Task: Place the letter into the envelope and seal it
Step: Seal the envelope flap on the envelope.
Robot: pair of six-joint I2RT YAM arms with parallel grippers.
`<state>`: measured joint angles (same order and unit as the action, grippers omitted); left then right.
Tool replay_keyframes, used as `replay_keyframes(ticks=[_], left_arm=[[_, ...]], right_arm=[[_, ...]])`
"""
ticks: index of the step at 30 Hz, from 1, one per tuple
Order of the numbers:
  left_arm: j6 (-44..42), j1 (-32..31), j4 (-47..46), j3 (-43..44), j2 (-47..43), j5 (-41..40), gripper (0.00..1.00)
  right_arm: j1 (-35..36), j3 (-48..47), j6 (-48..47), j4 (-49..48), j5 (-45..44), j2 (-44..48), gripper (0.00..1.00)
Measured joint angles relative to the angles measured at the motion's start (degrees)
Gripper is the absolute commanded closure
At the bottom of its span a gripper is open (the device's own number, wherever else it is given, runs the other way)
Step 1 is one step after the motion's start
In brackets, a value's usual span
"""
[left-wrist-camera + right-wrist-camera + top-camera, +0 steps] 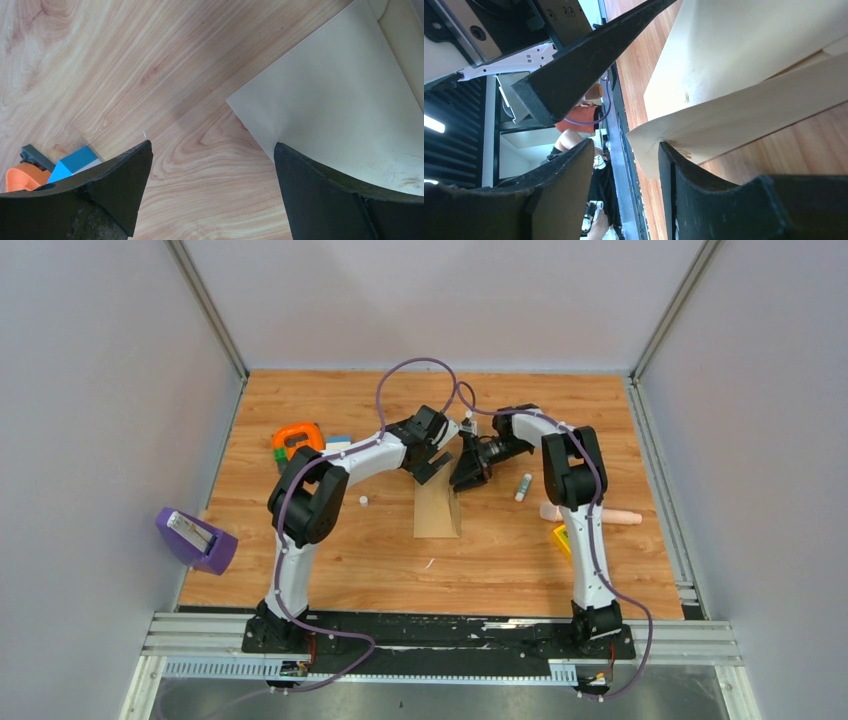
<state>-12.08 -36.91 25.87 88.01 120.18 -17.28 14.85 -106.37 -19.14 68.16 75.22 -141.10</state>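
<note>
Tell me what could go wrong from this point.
1. Only a corner of the envelope sits between the parted fingers of the right end effector; closing there may crease it, or it may slip out.
2. The left end effector is wide open, one finger over the envelope, one over the table, seemingly pinning nothing; a pull could slide the envelope.
3. Both end effectors crowd the envelope's far end and might collide.

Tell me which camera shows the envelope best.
Top external: the envelope shows nearly whole and lying flat, with only its far end covered. Left wrist gives one corner and a plain face; right wrist just a close-up edge.
</note>
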Motion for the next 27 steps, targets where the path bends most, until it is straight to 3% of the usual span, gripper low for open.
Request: replay_keyframes(ticks=[10,27], left_arm=[[0.48,0.17,0.00,0.00,0.00,0.00,0.00],[1.11,0.31,0.02,0.00,0.00,0.13,0.00]], right_arm=[[1.86,-0.96,0.79,-0.52,1.92,-2.86,0.53],[3.52,1.11,10.16,-11.54,-6.73,-2.73,0.94]])
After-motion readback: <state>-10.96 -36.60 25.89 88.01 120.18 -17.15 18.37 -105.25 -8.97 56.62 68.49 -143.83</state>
